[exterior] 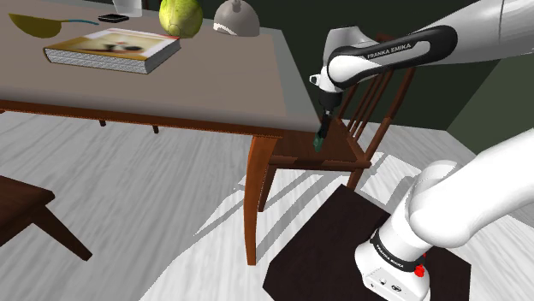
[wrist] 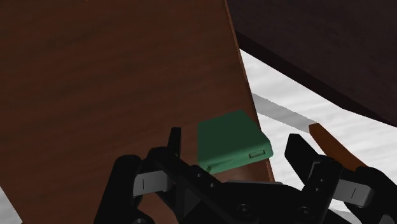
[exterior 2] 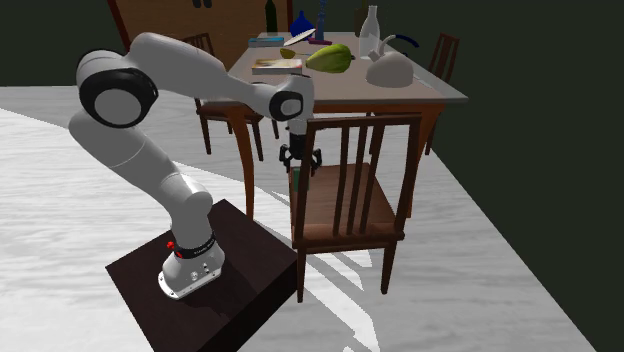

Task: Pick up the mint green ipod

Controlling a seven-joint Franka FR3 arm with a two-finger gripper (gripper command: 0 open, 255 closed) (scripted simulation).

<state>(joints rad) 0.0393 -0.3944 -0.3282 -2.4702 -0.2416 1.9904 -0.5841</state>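
Peeking down the wrist cam at the claw (wrist: 235, 137): wide open, black fingers (wrist: 174, 141) well apart. Got the green ipod (wrist: 230, 144) right in the gap between them, with a sliver of space on either side, so not gripped, not even touched as far as visible. Sits at the very edge of a brown wooden chair seat (wrist: 114, 76), close to a corner, and seems to hang one corner out over the pale floor (wrist: 299, 95) (could be tilted rather than lying flat, hard to call from this angle).

Switching to the shoulder view: white arm (exterior: 394, 50) bent over beside the desk (exterior: 214, 81), pointing the claw straight down at the seat's near corner, with a bit of green showing right at the tips. Up on the desk, well apart from all this: a thick book (exterior: 111, 49) and a big yellow-green fruit (exterior: 180, 15).

Also spotting the dark stand (exterior 2: 235, 290) on the floor just beside the chair in the second exterior view.
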